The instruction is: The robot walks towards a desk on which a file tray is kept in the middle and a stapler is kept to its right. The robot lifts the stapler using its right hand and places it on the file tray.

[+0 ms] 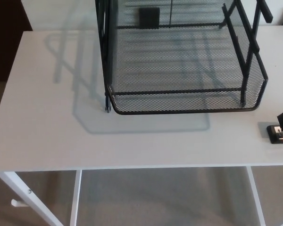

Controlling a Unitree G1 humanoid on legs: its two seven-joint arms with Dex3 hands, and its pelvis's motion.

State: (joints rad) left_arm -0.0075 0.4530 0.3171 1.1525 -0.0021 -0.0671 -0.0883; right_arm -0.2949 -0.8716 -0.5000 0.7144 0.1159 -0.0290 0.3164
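A: Where are the hands?
B: The left hand and right hand are both outside the head view, so I cannot tell how their fingers stand.
A: And the stapler?
B: The black stapler (282,129), cut by the right edge, lies on the smooth white desk (61,132), near the black mesh tray (179,109).

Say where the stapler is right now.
In the head view the stapler lies on the white desk at the far right edge, partly cut off, just beyond the front right corner of the file tray, apart from it.
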